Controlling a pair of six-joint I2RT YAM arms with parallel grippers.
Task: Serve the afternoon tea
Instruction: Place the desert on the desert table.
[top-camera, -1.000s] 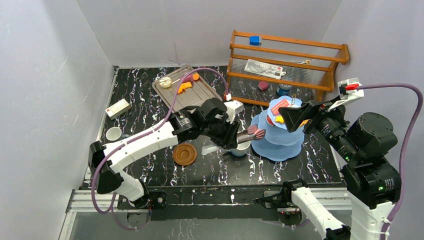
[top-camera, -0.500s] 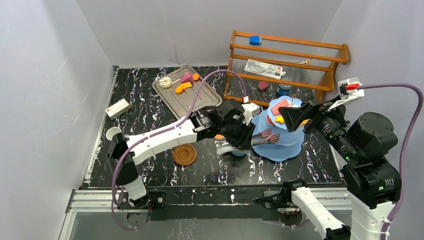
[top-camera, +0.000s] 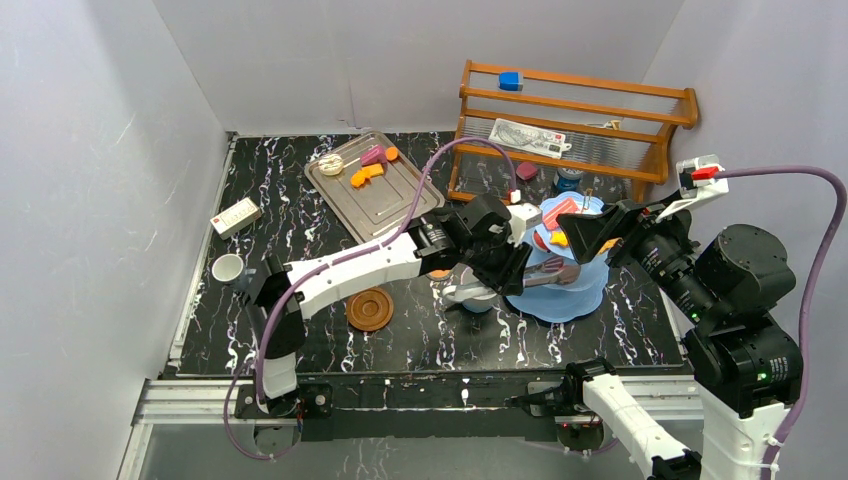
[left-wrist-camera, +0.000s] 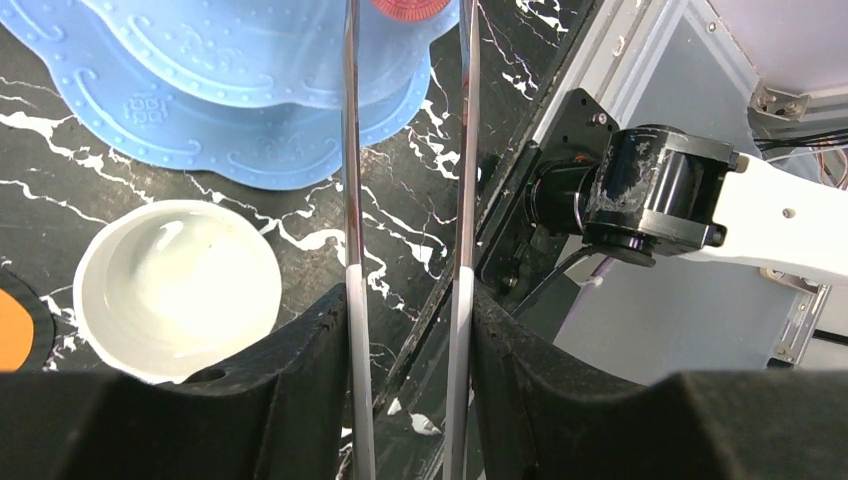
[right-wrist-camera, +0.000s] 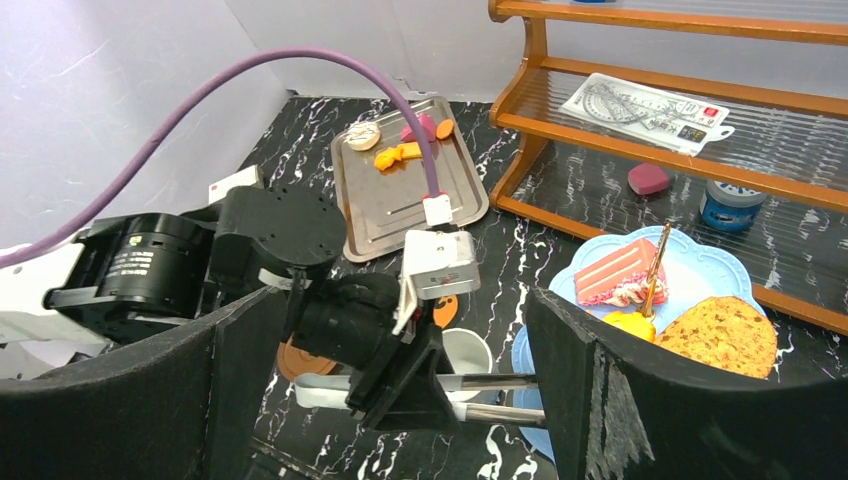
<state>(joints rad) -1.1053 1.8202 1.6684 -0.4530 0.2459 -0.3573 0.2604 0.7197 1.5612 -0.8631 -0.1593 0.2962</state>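
Just right of the table's centre: left gripper clamped on metal tongs, reaching over the light-blue stand. The empty tips reach out ahead, probably so the bulky fingers stay off the tiers. Right gripper hovers above the top tier, jaws wide apart, empty.

Counts:
- top tier: three pieces, incl. pink cake slice
- silver tray, 11 o'clock: four pastries
- white mugs: two, near mug at stand's 9 o'clock, far mug at the table's 9 o'clock edge
- brown saucer: one certain
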